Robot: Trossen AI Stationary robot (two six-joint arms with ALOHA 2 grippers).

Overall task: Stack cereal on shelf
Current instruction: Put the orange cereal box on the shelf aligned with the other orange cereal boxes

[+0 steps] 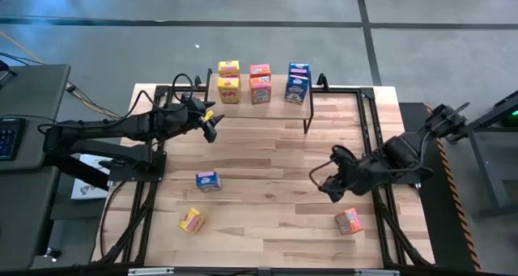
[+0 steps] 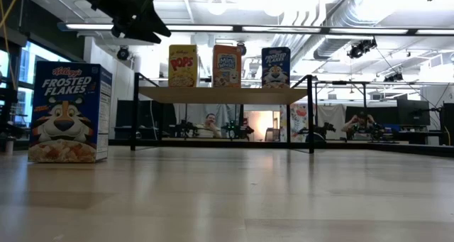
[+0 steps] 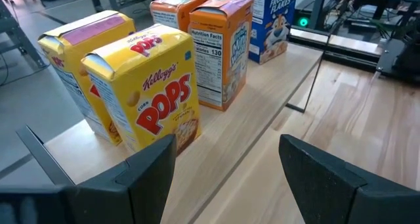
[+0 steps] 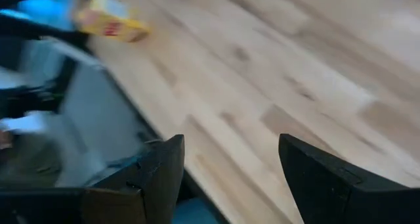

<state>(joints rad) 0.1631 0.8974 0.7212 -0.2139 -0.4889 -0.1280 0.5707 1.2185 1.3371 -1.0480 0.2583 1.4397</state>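
Left hand empty, jaws wide, just beside the shelf holding six cereal boxes. Risk: swinging away, it clips the yellow pair, toppling them. Right hand empty, half-open, near table's right edge.

The left arm stretched across the upper left of the high view, its gripper empty, fingers apart. The right gripper, at centre right, pointed leftward, also parted and empty
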